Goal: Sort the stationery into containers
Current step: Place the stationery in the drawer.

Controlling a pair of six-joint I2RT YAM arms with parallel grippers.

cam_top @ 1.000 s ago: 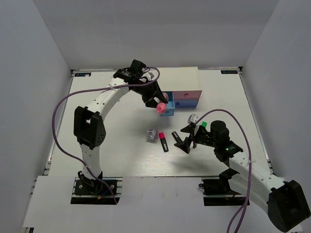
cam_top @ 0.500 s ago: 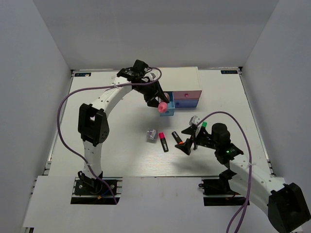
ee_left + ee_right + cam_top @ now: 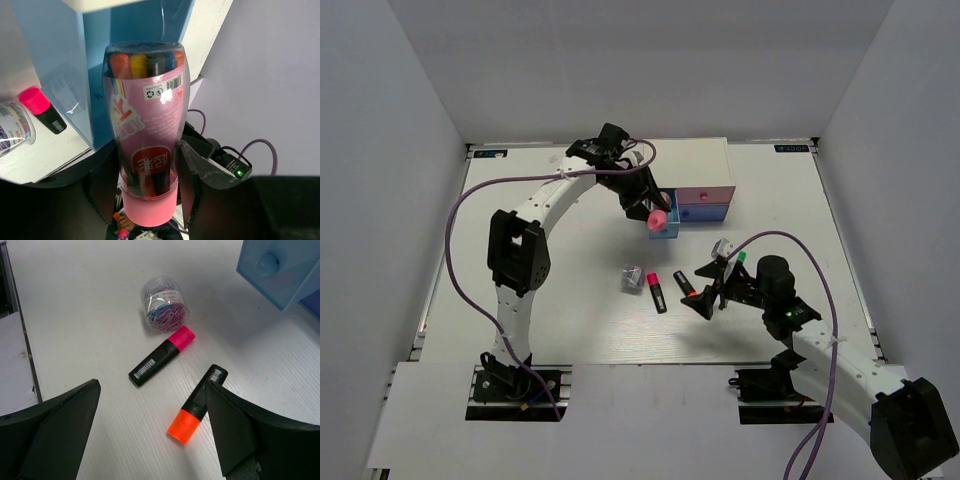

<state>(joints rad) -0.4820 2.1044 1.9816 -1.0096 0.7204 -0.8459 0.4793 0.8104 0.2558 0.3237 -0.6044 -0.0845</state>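
Note:
My left gripper (image 3: 654, 213) is shut on the pink stubby cylinder (image 3: 658, 220) and holds it over the pulled-out light blue drawer (image 3: 669, 231) of the white cabinet (image 3: 690, 160). In the left wrist view the cylinder (image 3: 147, 125) sits between my fingers (image 3: 200, 175), with the drawer (image 3: 60, 65) beyond it. My right gripper (image 3: 706, 298) is open and empty, just right of the orange-capped highlighter (image 3: 684, 285). The pink-capped highlighter (image 3: 656, 291) and the small clear jar of paper clips lie to its left. The right wrist view shows the orange highlighter (image 3: 197, 404), the pink one (image 3: 162, 356) and the jar (image 3: 164, 310).
The pink drawer (image 3: 706, 195) and the blue-violet drawer (image 3: 706, 213) are shut in the cabinet. A green cap (image 3: 741, 256) shows beside my right arm. White walls surround the table on three sides.
My left gripper has carried the pink cylinder slightly right, closer over the light blue drawer. My right gripper has barely shifted.

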